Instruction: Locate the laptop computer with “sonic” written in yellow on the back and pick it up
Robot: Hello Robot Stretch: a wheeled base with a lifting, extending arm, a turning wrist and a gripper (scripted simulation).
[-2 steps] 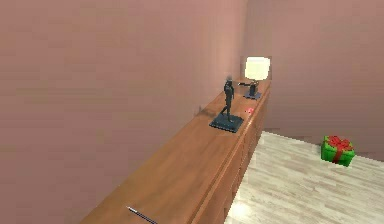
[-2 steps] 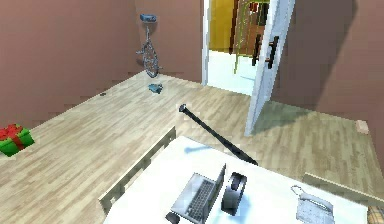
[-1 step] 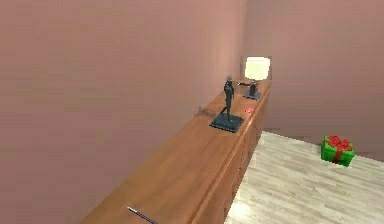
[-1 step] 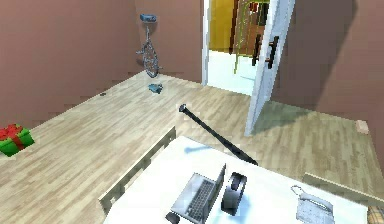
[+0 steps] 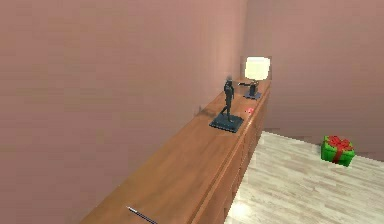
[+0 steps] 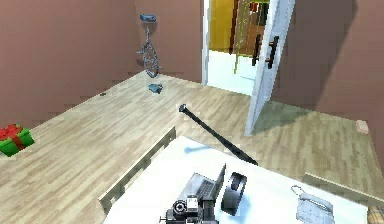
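Laptop: open on the white bed, just beyond the jaws. Jaws: at the arm side view's bottom edge, left of the short dark arm (image 6: 212, 192), over the white bed (image 6: 285, 178); we cannot make out their far end, so we cannot tell how they stand or whether they have hold of anything. Just right of the arm, a dark round thing (image 6: 237, 192) (unidentified); farther right, a pale grey mesh-like thing (image 6: 316, 202). A dark bat (image 6: 218, 135) lies slantwise across the white bed's far edge. Beyond it: wood floor (image 6: 100, 130); a green gift box (image 6: 12, 140) with red ribbon; an open white door (image 6: 268, 70). Forward view: a long wooden table (image 5: 195, 160) against the pink wall (image 5: 80, 80), bearing a dark statue (image 5: 228, 102) and a lit lamp (image 5: 258, 69); the gift box on the floor to its right.
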